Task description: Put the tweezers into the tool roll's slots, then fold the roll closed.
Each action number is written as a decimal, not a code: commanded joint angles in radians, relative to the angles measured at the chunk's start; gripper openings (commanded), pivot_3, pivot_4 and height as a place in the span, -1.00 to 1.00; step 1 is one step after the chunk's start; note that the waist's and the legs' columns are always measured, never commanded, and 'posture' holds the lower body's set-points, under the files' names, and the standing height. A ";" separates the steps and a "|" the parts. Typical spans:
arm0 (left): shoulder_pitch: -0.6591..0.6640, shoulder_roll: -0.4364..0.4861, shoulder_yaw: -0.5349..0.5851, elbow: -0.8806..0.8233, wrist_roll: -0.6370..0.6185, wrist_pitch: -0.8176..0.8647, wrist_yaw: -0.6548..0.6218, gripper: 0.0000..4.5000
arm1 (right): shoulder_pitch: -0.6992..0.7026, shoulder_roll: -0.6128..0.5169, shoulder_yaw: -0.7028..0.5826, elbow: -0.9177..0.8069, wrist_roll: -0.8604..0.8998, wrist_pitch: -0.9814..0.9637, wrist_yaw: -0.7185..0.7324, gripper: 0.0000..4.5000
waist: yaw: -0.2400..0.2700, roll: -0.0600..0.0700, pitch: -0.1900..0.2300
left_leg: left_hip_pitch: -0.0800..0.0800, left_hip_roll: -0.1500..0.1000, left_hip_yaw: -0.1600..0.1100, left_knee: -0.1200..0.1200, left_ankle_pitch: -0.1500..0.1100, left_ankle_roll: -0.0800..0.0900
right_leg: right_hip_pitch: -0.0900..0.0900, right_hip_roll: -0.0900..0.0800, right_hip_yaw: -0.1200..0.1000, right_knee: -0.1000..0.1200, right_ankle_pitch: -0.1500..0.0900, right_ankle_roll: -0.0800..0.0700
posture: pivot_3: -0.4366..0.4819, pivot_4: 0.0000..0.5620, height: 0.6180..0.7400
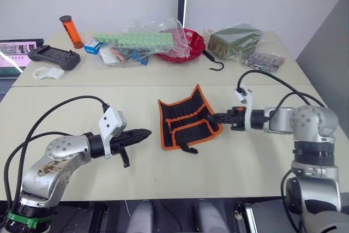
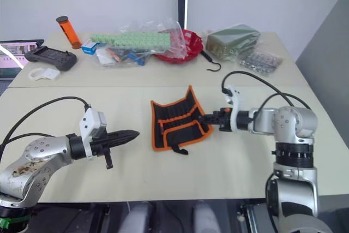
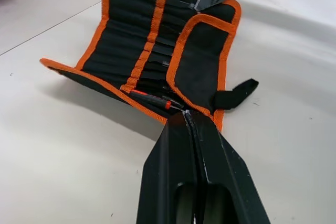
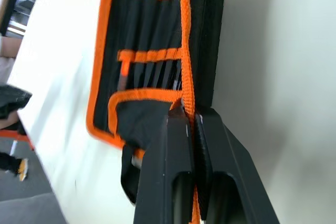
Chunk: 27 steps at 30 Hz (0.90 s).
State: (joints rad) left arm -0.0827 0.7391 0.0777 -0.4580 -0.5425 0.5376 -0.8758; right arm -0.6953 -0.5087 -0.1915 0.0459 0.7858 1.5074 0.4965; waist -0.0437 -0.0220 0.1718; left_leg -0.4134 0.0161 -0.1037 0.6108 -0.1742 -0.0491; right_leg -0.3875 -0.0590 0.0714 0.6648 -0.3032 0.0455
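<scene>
Black fabric tool roll (image 1: 186,123) with orange trim, mid-table, partly folded, tweezers (image 3: 157,72) tucked in slots (image 3: 134,51). Right gripper (image 1: 214,118) pinching the right edge; left gripper (image 1: 143,133) clamped empty, nearer left. Best to lift the edge and sweep leftward, strap (image 3: 233,94) kept free

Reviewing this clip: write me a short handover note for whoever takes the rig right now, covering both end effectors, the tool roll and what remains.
Right end effector: shut on the tool roll's orange-trimmed edge, on the roll's right side.
Left end effector: shut, holding nothing, over the table left of the roll.
Roll: lies near the table's middle, partly folded, one flap turned over the slots.
Done: tweezers sit in the slots; their number cannot be counted.
Left: finish folding the roll closed; its strap hangs loose.
</scene>
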 commanded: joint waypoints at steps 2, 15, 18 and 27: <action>0.011 -0.013 0.000 -0.026 0.009 -0.026 0.012 -1.00 | -0.027 0.040 0.049 -0.096 -0.015 0.068 -0.055 -0.99 | 0.002 0.000 0.000 | -0.001 0.000 0.000 0.000 0.000 0.000 | -0.001 0.000 0.000 0.000 0.000 0.000 | -0.05 -0.47 1.00; 0.015 -0.022 -0.007 -0.022 0.031 -0.037 0.016 -1.00 | -0.021 0.213 0.038 -0.059 -0.097 0.107 -0.172 -0.85 | 0.000 0.000 0.000 | -0.001 0.000 0.000 0.000 0.000 0.000 | -0.001 0.000 0.000 0.000 0.000 0.000 | -0.05 -0.47 1.00; 0.015 -0.025 -0.007 -0.023 0.033 -0.039 0.016 -1.00 | -0.014 0.243 0.017 -0.054 -0.102 0.107 -0.180 -0.43 | -0.001 0.000 0.000 | -0.001 0.000 0.000 0.000 0.000 0.000 | -0.001 0.000 0.000 0.001 0.000 0.000 | -0.05 -0.47 1.00; 0.006 -0.021 -0.007 -0.009 0.038 -0.044 0.006 -1.00 | 0.004 0.242 -0.013 -0.039 0.000 0.107 -0.149 0.94 | 0.000 0.000 0.000 | 0.000 0.000 0.000 0.000 0.000 0.000 | -0.001 0.000 0.000 0.002 0.000 0.000 | -0.05 -0.47 1.00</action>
State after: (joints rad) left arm -0.0651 0.7159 0.0629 -0.4558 -0.5088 0.5216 -0.8644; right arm -0.7008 -0.2559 -0.1949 0.0030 0.7688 1.6071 0.3459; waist -0.0440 -0.0218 0.1717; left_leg -0.4134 0.0161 -0.1041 0.6111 -0.1741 -0.0490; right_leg -0.3882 -0.0590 0.0711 0.6663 -0.3032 0.0454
